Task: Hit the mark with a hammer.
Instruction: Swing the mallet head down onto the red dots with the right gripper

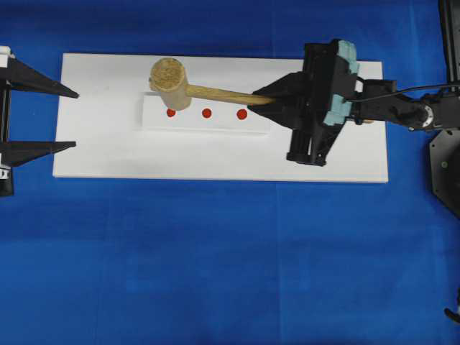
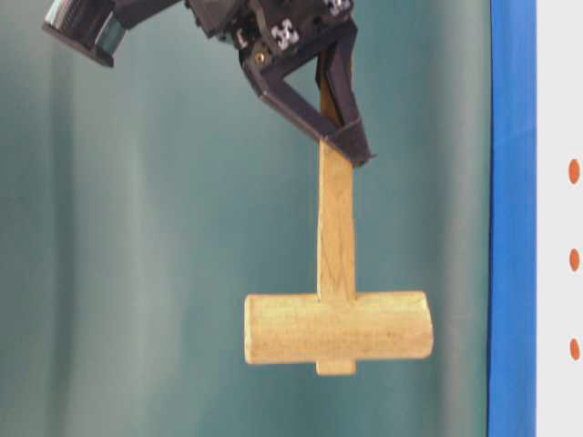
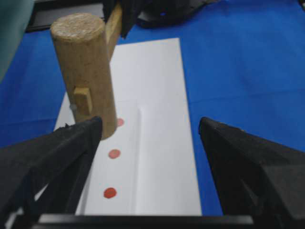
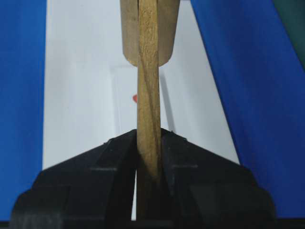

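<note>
The right claw [image 1: 272, 99] is clenched on the hammer [image 1: 172, 80] handle, its head above the red dots [image 1: 206, 113]. The left claw [image 1: 74, 120] stands released, apart.

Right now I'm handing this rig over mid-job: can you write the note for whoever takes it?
Right gripper: shut on the hammer, pinching the end of its handle.
Left gripper: open, empty, at the left edge of the white board.
Hammer: held up in the air, head above the leftmost of three red dots on the raised white block; whether it touches cannot be told.
Done: hammer picked up and brought over the dots.
Left: strike the mark.
</note>
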Robot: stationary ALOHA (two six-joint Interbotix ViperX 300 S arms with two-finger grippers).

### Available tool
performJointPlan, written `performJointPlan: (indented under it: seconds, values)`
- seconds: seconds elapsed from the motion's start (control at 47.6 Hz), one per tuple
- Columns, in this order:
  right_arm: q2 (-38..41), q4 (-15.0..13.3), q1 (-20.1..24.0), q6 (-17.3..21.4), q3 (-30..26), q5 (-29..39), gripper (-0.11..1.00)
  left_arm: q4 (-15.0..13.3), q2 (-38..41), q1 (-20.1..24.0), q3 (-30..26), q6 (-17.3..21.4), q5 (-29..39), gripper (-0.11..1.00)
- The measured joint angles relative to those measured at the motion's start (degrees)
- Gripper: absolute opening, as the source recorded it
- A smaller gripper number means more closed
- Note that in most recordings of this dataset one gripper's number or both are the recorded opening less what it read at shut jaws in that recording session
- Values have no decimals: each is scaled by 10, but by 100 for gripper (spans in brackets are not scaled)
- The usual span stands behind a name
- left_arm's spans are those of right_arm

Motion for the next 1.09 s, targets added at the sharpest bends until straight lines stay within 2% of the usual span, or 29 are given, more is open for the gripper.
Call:
performJointPlan:
  seconds: [0.336, 0.924, 1.092]
  values:
    - [39, 1, 0, 1, -37, 0, 2, -1, -2, 0, 3, 0, 0, 80]
    - [53, 5, 0, 1, -37, -19, 2, 0, -2, 0, 4, 0, 0, 80]
    - [84, 16, 0, 1, -38, -20, 2, -1, -2, 0, 4, 0, 1, 80]
